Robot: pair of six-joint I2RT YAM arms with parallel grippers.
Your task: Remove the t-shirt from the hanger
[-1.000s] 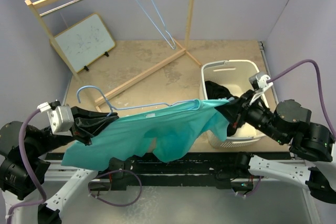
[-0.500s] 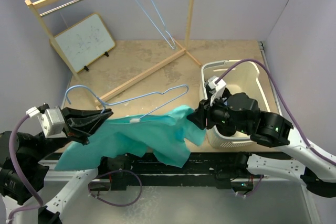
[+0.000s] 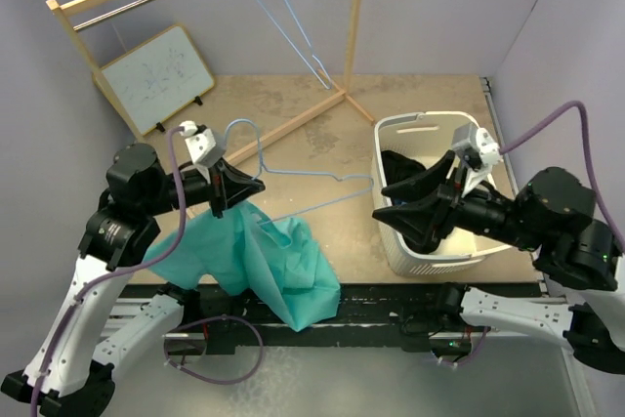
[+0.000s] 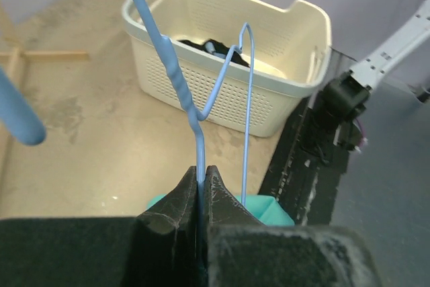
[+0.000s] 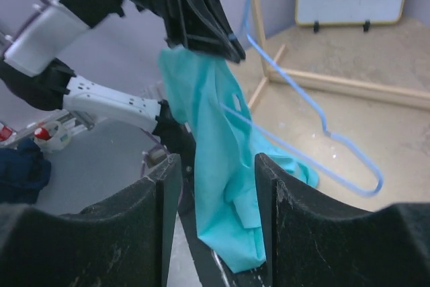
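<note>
Teal t-shirt (image 3: pixel 262 259) hangs bunched just beneath the left gripper (image 3: pixel 256 187), whose fingers pinch the blue wire hanger (image 4: pixel 176 80) at its neck, arm raised and bent. Opposite, the right gripper (image 3: pixel 381 199) reaches level toward it, fingers spread, empty.

Plain lilac walls (image 3: pixel 439 7) enclose a beige speckled tabletop (image 3: pixel 283 104). Beyond the left gripper (image 3: pixel 256 186) stands a light wooden clothes rack (image 3: pixel 357 7), with a small white whiteboard (image 3: pixel 158 77) to the gripper's left.
</note>
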